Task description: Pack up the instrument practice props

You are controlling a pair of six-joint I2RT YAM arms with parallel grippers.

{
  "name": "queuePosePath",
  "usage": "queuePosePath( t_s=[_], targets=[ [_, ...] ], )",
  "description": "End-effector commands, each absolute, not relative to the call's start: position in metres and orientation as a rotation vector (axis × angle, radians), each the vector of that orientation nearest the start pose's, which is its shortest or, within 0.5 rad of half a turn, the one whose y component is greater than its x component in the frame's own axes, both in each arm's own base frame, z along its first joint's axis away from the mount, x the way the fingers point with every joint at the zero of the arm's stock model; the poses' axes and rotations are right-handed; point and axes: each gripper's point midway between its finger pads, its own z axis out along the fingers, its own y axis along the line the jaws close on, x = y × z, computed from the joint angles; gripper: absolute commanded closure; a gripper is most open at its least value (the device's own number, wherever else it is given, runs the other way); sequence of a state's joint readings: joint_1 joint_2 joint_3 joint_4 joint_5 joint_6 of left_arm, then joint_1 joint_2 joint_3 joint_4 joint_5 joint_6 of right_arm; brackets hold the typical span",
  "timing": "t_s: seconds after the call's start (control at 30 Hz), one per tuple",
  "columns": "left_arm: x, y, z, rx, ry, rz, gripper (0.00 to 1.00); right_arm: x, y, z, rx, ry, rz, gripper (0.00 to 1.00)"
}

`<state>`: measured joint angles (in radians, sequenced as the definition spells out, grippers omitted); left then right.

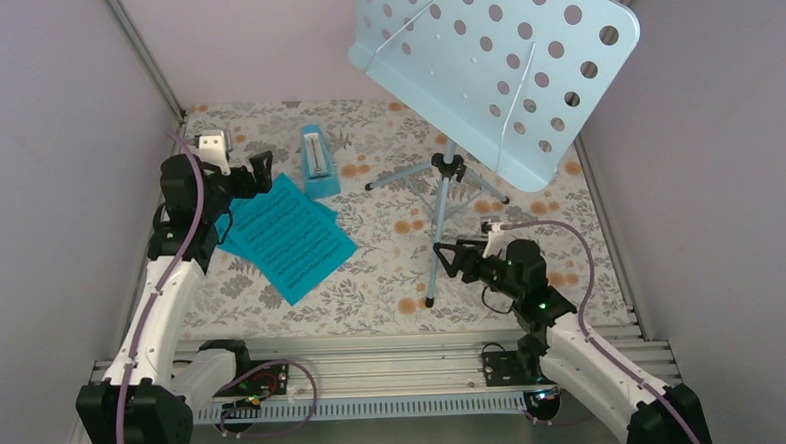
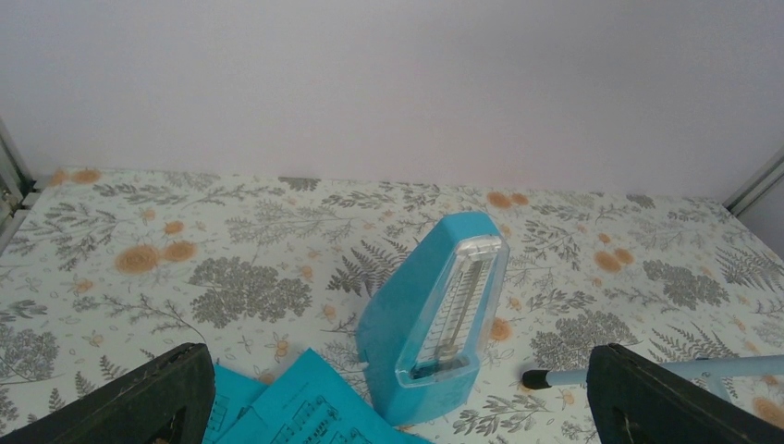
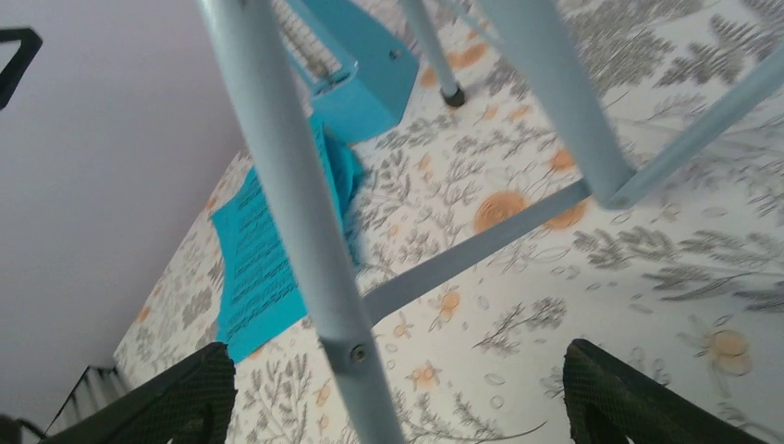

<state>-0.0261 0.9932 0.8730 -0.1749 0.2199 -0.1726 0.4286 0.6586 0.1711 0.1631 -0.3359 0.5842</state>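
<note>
The light blue music stand (image 1: 446,195) stands on its tripod at mid-right, its perforated desk (image 1: 492,58) tilted high above. My right gripper (image 1: 451,256) is open beside the near leg. In the right wrist view that leg (image 3: 305,231) runs between the spread fingers (image 3: 180,402) without touching them. Teal sheet-music pages (image 1: 289,235) lie flat at left. The blue metronome (image 1: 316,161) stands just behind them. My left gripper (image 1: 258,174) is open over the pages' far corner. In the left wrist view it (image 2: 398,407) faces the metronome (image 2: 434,305) with nothing held.
A floral-patterned cloth (image 1: 391,272) covers the table. White walls close in on the left, back and right. A rubber-tipped tripod foot (image 2: 536,377) rests close to the metronome's right side. The aluminium rail (image 1: 374,348) with the arm bases runs along the near edge.
</note>
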Motion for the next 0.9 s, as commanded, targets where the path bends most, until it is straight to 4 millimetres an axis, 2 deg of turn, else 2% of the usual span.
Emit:
queuePosePath(
  t_s=[0.0,0.17,0.3,0.7,0.8,0.87],
  targets=[
    [0.358,-0.048,0.305,0.025,1.851,-0.348,0.0,0.227,0.18,0.133,-0.068,2.02,1.012,0.18],
    [0.359,-0.048,0.304,0.025,1.853,-0.347,0.0,0.221,0.199,0.124,-0.076,2.056,1.024,0.21],
    [0.359,-0.048,0.304,0.025,1.855,-0.346,0.0,0.216,0.219,0.129,-0.09,2.051,1.05,0.23],
    [0.36,-0.048,0.302,0.026,1.861,-0.347,0.0,0.205,0.299,0.14,-0.244,2.063,1.009,0.24],
    [0.36,-0.047,0.302,0.023,1.862,-0.342,0.0,0.206,0.301,0.14,-0.236,2.07,1.0,0.21],
    [0.36,-0.047,0.301,0.024,1.862,-0.341,0.0,0.207,0.293,0.139,-0.219,2.079,0.968,0.17]
  ],
)
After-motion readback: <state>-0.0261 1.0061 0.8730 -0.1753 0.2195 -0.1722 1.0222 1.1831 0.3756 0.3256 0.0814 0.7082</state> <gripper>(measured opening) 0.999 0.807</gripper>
